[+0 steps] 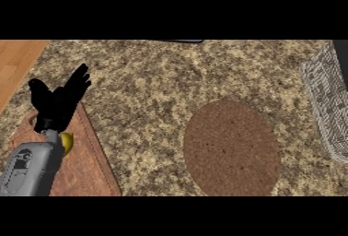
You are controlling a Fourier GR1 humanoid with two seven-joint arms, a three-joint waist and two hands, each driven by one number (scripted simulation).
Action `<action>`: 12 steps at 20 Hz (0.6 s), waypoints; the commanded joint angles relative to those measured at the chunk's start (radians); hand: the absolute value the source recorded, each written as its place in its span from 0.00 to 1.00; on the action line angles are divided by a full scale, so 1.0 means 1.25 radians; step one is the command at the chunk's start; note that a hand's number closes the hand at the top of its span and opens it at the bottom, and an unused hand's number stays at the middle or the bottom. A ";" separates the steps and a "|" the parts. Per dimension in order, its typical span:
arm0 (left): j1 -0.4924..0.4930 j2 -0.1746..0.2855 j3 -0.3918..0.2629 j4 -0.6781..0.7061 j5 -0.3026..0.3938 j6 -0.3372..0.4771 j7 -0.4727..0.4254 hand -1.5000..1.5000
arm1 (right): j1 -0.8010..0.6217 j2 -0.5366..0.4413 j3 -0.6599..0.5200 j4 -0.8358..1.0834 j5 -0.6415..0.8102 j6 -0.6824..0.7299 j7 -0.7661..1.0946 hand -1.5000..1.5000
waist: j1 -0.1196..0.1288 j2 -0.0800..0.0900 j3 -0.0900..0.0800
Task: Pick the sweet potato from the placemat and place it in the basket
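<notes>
Speckled counter (pixel 156 83) carries a brown placemat (pixel 231 147), a wooden board (pixel 85 168) and a basket (pixel 329 106).

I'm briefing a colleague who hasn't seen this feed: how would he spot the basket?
Start from the speckled granite counter and go to the view's right side. Past the round brown placemat stands the basket, cut off by the view's edge. It alone is pale grey and woven, with raised walls.

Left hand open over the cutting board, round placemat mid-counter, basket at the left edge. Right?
No: the head view shows the basket at the right edge. The left hand is open over the cutting board, and the placemat lies mid-counter.
</notes>
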 commanded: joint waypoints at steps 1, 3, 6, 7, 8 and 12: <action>0.029 -0.005 -0.004 0.000 -0.009 0.003 -0.025 0.50 | -0.008 -0.043 -0.001 0.024 0.061 0.033 0.180 1.00 | -0.002 -0.003 0.000; 0.021 -0.005 0.002 -0.009 0.001 0.003 -0.011 0.50 | 0.040 -0.046 -0.017 0.029 0.065 -0.005 0.191 1.00 | -0.010 -0.003 0.002; 0.011 0.001 0.011 0.012 0.010 -0.008 -0.004 0.50 | 0.033 -0.037 -0.022 0.025 0.088 0.009 0.216 1.00 | -0.026 -0.010 0.002; 0.011 0.022 0.025 0.000 0.023 -0.020 0.010 0.50 | 0.025 -0.052 -0.032 0.026 0.086 0.013 0.204 1.00 | -0.019 -0.011 0.002; 0.016 0.014 0.024 -0.001 0.021 -0.013 0.003 0.50 | 0.051 -0.045 -0.034 0.028 0.095 -0.003 0.213 1.00 | -0.023 -0.011 0.002; 0.006 0.018 0.031 0.028 0.009 -0.007 -0.018 0.50 | 0.055 -0.032 -0.048 0.034 0.107 0.018 0.202 1.00 | -0.041 -0.017 0.002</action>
